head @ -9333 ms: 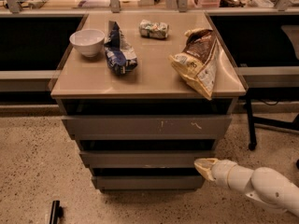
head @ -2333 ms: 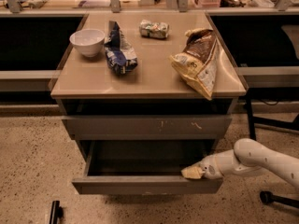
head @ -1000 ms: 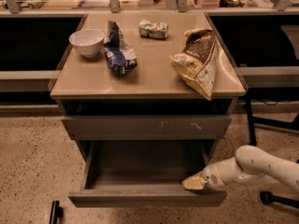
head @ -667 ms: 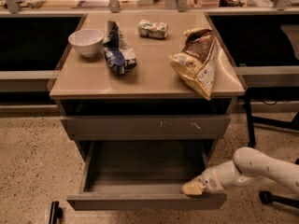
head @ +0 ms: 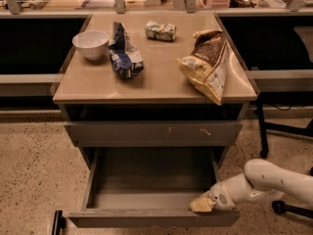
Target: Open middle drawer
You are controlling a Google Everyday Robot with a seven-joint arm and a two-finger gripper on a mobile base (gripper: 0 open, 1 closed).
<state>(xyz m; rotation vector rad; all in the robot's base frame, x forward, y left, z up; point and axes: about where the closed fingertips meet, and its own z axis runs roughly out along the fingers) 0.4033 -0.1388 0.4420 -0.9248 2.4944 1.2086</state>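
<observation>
The middle drawer (head: 146, 218) is pulled far out from the grey cabinet, under the taller scratched top drawer (head: 152, 132). Its bare grey box interior (head: 151, 177) holds nothing. My gripper (head: 201, 205) comes in from the lower right on a white arm (head: 274, 180). Its pale tip rests at the right end of the drawer's front edge, just inside the rim. The lowest drawer is hidden below the open one.
On the cabinet top (head: 156, 84) stand a white bowl (head: 91, 43), a blue chip bag (head: 124, 53), a small green packet (head: 160, 30) and a brown-and-yellow bag (head: 207, 65) overhanging the right front. A black chair base (head: 283, 207) is at right. A dark post (head: 56, 223) is at lower left.
The middle drawer has gone from shut to pulled out, coming a little further toward me in the last second. My gripper has moved down and toward me with its front edge.
</observation>
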